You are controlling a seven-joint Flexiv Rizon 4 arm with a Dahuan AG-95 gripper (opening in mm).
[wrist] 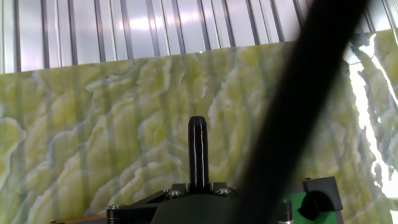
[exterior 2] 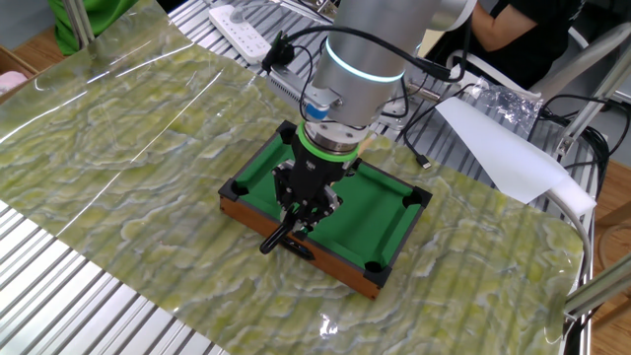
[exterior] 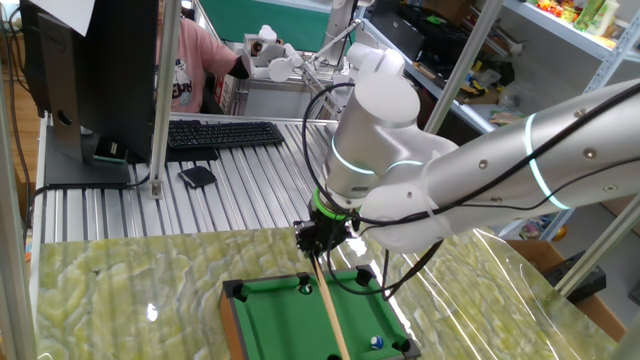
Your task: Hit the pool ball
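Observation:
A mini pool table [exterior: 290, 320] with green felt and a wooden frame lies on the marbled mat; it also shows in the other fixed view [exterior 2: 389, 212]. The pool ball [exterior: 376, 342], tiny and blue with white, rests near a corner of the table. My gripper [exterior: 322, 237] hangs over the table's far end, shut on a wooden cue stick [exterior: 333, 310] that slants down across the felt, left of the ball. The cue's black butt [exterior 2: 277, 240] sticks out past the table's rim and points up in the hand view [wrist: 198, 146]. A dark side pocket lies at the far rail.
The green-yellow marbled mat [exterior: 120, 290] covers the ribbed metal table. Behind it are a keyboard [exterior: 222, 133], a monitor [exterior: 90, 70] and a small black device [exterior: 197, 177]. A seated person [exterior: 190, 70] is at the back. A white sheet [exterior 2: 503, 148] lies beside the mat.

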